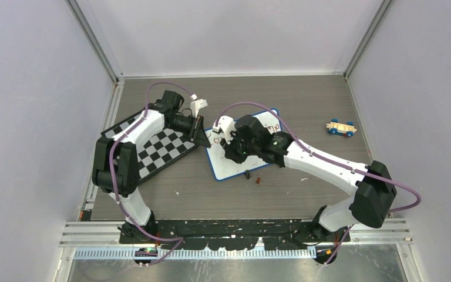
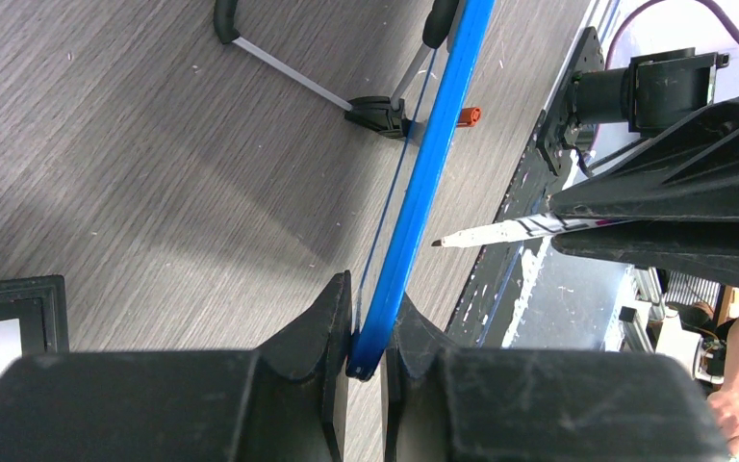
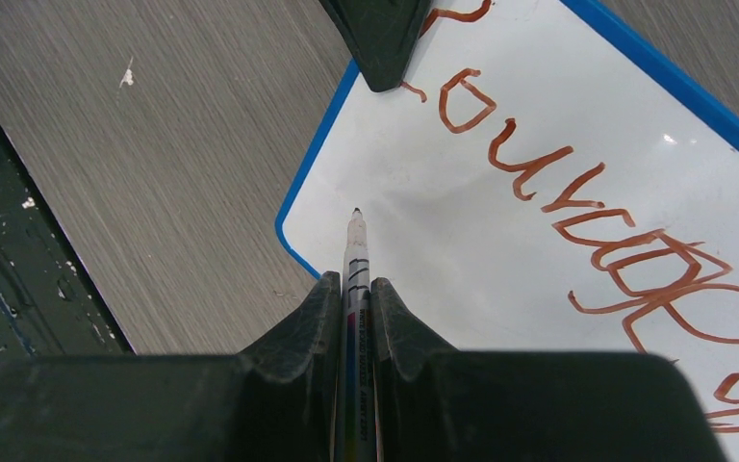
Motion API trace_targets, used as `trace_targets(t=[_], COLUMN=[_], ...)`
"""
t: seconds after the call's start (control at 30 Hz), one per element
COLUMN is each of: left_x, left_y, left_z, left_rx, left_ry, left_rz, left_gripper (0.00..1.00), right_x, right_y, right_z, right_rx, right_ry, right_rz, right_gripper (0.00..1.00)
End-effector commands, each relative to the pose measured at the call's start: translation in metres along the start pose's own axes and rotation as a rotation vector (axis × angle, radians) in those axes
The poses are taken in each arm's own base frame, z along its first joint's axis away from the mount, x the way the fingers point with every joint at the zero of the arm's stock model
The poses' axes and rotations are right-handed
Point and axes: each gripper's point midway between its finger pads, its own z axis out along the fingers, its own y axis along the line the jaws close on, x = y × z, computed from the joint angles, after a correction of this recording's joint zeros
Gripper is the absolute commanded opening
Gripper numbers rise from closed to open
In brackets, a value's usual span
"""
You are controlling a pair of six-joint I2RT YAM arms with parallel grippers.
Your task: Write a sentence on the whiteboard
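Blue-framed white rectangular whiteboard (image 1: pixel 230 168) is held up over grey wood-grain bench (image 1: pixel 305 100), between arms. Brownish-red handwritten sentence (image 3: pixel 577 192) partly done: first word complete, second line begun, ending likely unwritten. Left fingers (image 2: pixel 372 294) clamp board's blue edge. Right fingers (image 3: pixel 355 282) clenched around white marker pen (image 3: pixel 356 241), tip over bare corner, contact unclear.
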Motion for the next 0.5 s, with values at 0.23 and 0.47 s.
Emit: trace_targets(t=[0.23,0.47], left_x=[-0.002,-0.001], left_y=[0.007,0.008], left_z=[0.002,0.003], left_rx=[-0.032,-0.030], left_ry=[0.006,0.007], left_rz=[0.006,0.008], left_gripper=[0.00,0.00], right_x=[-0.017,-0.021], right_y=[-0.016,-0.019], right_z=[0.012,0.016], right_rx=[0.144,0.163], right_ry=[-0.050,-0.065], right_rz=[-0.013,0.000], right_gripper=[0.00,0.00])
